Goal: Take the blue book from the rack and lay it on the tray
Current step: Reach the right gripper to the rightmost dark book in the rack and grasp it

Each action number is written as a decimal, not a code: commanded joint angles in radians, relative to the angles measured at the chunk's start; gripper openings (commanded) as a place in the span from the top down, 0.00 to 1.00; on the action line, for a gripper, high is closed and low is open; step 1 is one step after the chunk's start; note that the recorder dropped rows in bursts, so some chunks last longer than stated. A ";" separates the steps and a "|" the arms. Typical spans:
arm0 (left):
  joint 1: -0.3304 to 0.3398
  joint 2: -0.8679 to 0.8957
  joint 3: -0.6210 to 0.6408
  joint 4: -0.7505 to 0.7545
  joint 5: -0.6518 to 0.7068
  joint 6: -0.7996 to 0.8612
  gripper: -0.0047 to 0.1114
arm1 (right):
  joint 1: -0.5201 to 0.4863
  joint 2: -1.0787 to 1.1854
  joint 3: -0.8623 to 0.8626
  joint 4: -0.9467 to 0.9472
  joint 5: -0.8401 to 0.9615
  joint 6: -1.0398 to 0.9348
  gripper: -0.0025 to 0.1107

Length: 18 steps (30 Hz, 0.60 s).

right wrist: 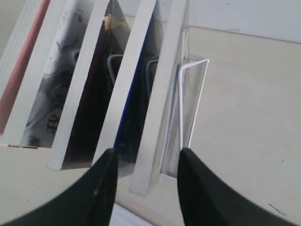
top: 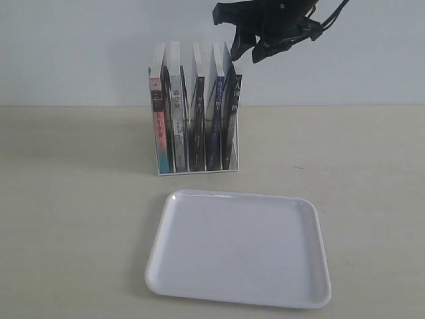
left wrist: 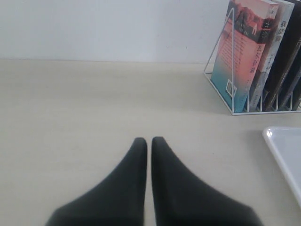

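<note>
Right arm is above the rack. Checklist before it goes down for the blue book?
1. Right gripper open: ok.
2. Jaws centred on the blue book: not ok, they seem to straddle the end book beside it.
3. Blue book upright in the rack: ok.
4. Tray bare, in front of the rack: ok.
5. Left gripper shut, off to the side of the rack: ok.

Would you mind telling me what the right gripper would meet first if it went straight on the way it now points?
The right gripper, jaws open, would most likely meet the top edge of the end book first, not the blue book beside it; depth is hard to judge.
</note>
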<state>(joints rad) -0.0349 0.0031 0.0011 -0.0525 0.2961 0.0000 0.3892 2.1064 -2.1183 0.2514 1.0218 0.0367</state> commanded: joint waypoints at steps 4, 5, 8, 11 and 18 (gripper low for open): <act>0.002 -0.003 -0.001 -0.004 -0.004 0.000 0.92 | 0.018 0.029 -0.007 -0.013 -0.008 0.000 0.62; 0.002 -0.003 -0.001 -0.004 -0.004 0.000 0.92 | 0.018 0.032 -0.007 -0.021 -0.008 0.002 0.62; 0.002 -0.003 -0.001 -0.004 -0.004 0.000 0.92 | 0.018 0.045 -0.007 -0.027 -0.008 0.008 0.62; 0.002 -0.003 -0.001 -0.004 -0.004 0.000 0.92 | 0.018 0.064 -0.007 -0.027 -0.008 0.011 0.62; 0.002 -0.003 -0.001 -0.004 -0.004 0.000 0.92 | 0.020 0.092 -0.007 -0.024 -0.031 0.011 0.62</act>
<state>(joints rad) -0.0349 0.0031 0.0011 -0.0525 0.2961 0.0000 0.4081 2.1982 -2.1205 0.2308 1.0072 0.0448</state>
